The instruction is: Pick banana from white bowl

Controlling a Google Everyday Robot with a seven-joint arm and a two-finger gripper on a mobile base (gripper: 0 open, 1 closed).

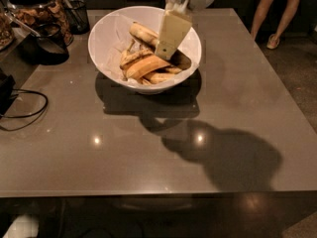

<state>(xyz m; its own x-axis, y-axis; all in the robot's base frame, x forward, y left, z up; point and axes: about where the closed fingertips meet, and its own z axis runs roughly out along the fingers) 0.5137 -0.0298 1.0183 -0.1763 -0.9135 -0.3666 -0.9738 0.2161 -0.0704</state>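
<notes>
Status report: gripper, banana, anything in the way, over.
Gripper down inside wide white paper-lined bowl. Blotchy brown-yellow banana beside it, lying in bowl; grip unconfirmed. Cleaner orange-yellow bananas piled alongside.

Claw [165,51] over banana [141,32] in white bowl [105,31]; jar [38,10] behind-left.
</notes>
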